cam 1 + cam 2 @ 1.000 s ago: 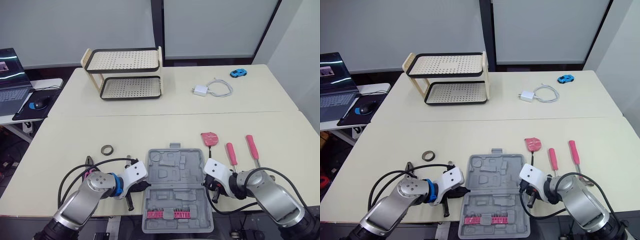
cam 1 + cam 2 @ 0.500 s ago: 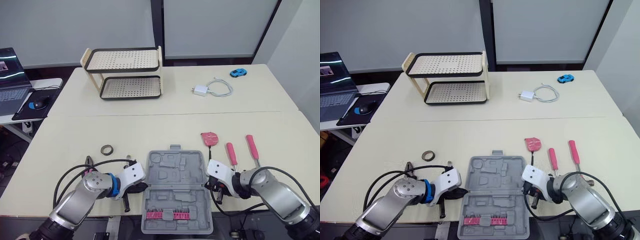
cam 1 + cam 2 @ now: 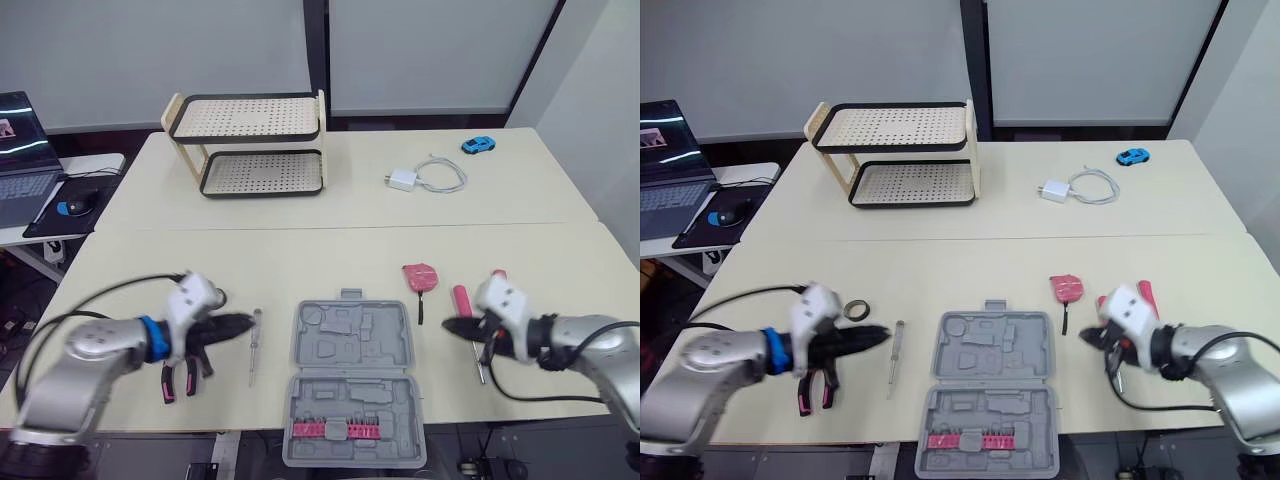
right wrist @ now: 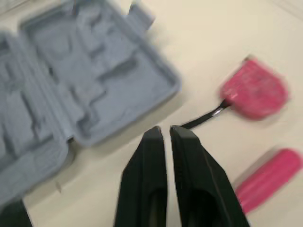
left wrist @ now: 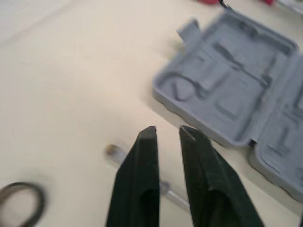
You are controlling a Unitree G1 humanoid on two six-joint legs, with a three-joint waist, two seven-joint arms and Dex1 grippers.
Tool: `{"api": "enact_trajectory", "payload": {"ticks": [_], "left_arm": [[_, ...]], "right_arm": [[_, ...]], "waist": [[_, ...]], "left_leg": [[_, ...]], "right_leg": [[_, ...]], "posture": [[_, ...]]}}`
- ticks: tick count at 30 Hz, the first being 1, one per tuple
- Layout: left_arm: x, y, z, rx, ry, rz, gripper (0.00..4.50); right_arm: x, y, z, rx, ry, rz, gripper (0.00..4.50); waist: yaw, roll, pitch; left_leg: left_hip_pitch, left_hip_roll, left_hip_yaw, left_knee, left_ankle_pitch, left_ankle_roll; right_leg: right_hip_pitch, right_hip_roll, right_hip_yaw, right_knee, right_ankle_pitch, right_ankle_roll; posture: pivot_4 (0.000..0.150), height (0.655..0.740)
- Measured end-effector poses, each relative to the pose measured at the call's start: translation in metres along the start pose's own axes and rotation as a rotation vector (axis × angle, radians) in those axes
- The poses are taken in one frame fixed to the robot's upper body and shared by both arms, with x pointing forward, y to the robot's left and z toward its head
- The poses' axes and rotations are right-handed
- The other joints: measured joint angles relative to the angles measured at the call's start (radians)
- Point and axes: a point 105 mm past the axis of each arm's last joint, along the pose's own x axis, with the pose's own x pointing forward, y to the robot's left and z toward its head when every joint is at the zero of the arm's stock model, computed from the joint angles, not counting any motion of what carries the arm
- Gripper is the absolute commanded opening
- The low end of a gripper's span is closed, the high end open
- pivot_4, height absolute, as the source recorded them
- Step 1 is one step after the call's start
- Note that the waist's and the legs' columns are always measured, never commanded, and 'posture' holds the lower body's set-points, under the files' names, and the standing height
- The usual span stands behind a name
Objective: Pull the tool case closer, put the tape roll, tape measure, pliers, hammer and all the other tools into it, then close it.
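The grey tool case (image 3: 355, 375) lies open at the table's front edge, with a row of pink bits in its near half. My left gripper (image 3: 247, 322) is shut and holds nothing. It hovers left of the case, over a slim clear-handled screwdriver (image 3: 254, 345). The tape roll (image 3: 856, 310) lies just behind it, and the pink-handled pliers (image 3: 175, 378) are nearer the edge. My right gripper (image 3: 447, 326) is also shut and holds nothing, and sits right of the case. The pink tape measure (image 3: 419, 277) and two pink-handled tools (image 3: 462, 298) lie beside it.
A two-tier perforated rack (image 3: 250, 145) stands at the back left. A white charger with its cable (image 3: 420, 178) and a blue toy car (image 3: 477, 145) lie at the back right. A laptop (image 3: 20, 150) sits on a side table to the left.
Both grippers have drawn away from the case's sides, the left one leftwards and the right one rightwards. The pliers and screwdriver now show in the open. The case has stayed put.
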Motion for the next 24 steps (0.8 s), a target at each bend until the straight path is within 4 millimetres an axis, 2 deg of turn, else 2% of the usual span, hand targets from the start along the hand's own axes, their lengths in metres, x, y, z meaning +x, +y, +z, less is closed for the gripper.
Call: {"api": "enact_trajectory", "payload": {"ticks": [3,8,9,11,14,19,22,24], "left_arm": [[-0.029,0.031,0.002,-0.096,-0.084,0.151,2.54],[-0.081,0.073,-0.026,-0.171,-0.11,0.433,4.24],[-0.092,0.08,-0.033,-0.185,-0.113,0.496,4.46],[-0.113,0.09,-0.048,-0.209,-0.101,0.603,4.46],[-0.131,0.099,-0.068,-0.254,-0.094,0.71,4.46],[-0.147,0.101,-0.104,-0.35,-0.036,0.794,4.46],[-0.145,0.098,-0.108,-0.366,-0.002,0.732,4.46],[-0.147,0.098,-0.097,-0.368,0.005,0.673,4.46]], "right_arm": [[-0.025,-0.029,0.002,0.025,-0.05,-0.116,2.35],[-0.064,-0.073,-0.012,0.1,-0.094,-0.348,4.24],[-0.072,-0.079,-0.018,0.119,-0.097,-0.392,4.47],[-0.084,-0.088,-0.03,0.16,-0.095,-0.465,4.47],[-0.092,-0.093,-0.045,0.189,-0.1,-0.526,4.47],[-0.104,-0.099,-0.079,0.266,-0.064,-0.613,4.47],[-0.107,-0.095,-0.09,0.258,-0.003,-0.571,4.47],[-0.109,-0.092,-0.089,0.199,0.052,-0.515,4.47]], "waist": [[-0.001,0.0,0.0],[-0.002,0.0,0.0],[-0.002,0.0,0.0],[-0.001,0.0,0.0],[-0.001,0.0,0.0],[-0.002,0.0,0.0],[-0.002,0.0,0.0],[-0.003,0.0,0.0]], "left_leg": [[0.0,0.0,0.0,0.0,0.0,0.0],[0.0,0.0,0.001,-0.001,0.0,0.0],[0.0,0.0,0.001,-0.001,0.0,0.0],[0.0,0.0,0.001,-0.001,0.0,0.0],[0.0,0.0,0.001,-0.001,0.0,0.0],[0.001,0.0,0.001,-0.001,0.0,0.0],[0.001,0.0,0.001,-0.001,0.0,0.0],[0.001,0.0,0.001,-0.001,0.0,0.0]], "right_leg": [[0.0,0.0,0.0,0.0,0.0,0.0],[-0.001,0.0,0.001,0.0,0.0,0.0],[-0.001,0.0,0.001,0.0,0.0,0.0],[-0.001,0.0,0.001,0.0,0.0,0.0],[-0.001,0.0,0.001,0.0,0.0,0.0],[-0.001,0.0,0.002,0.001,0.0,0.0],[-0.001,0.0,0.001,0.001,0.0,0.0],[-0.001,0.0,0.001,0.001,0.0,0.0]], "posture": [[0.15,0.74],[0.15,0.74],[0.15,0.74],[0.15,0.74],[0.15,0.74],[0.15,0.74],[0.15,0.74],[0.15,0.74]]}}
